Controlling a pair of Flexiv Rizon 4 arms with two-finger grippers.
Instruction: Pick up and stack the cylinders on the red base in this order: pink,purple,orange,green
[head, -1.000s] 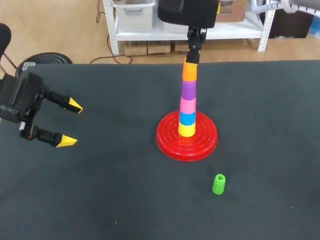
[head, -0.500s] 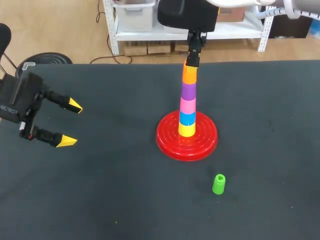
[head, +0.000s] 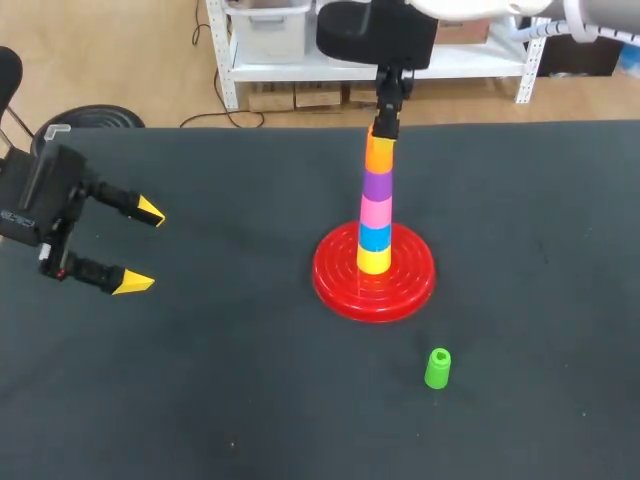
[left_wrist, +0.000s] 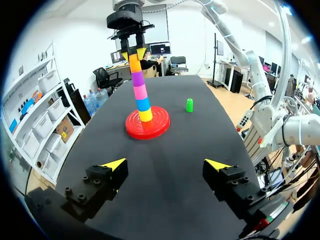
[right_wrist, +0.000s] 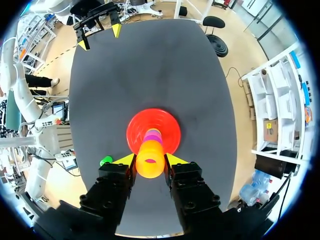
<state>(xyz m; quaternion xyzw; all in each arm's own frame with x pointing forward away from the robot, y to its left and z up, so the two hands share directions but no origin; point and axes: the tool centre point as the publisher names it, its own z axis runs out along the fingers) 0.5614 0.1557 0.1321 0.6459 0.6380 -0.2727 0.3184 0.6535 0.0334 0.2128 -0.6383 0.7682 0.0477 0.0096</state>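
A red base (head: 340, 280) carries a stack of cylinders: yellow (head: 374, 259), blue (head: 375, 236), pink (head: 376, 211), purple (head: 377, 183) and orange (head: 379, 153) on top. My right gripper (head: 385, 128) hangs straight above the stack, shut on the orange cylinder (right_wrist: 150, 167), its yellow tips flanking it. The green cylinder (head: 438, 368) stands alone on the table, in front of the base and a little to its right. Far left, my left gripper (head: 142, 247) hovers open and holds nothing; the stack (left_wrist: 141, 92) is well ahead of it.
The table top (head: 200, 380) is a dark mat with nothing else on it. Wide free room lies between the left gripper (left_wrist: 166, 164) and the red base (left_wrist: 135, 131).
My right gripper has eased down slightly with the orange cylinder, bringing it closer onto the purple one. The left arm and the green cylinder have not moved.
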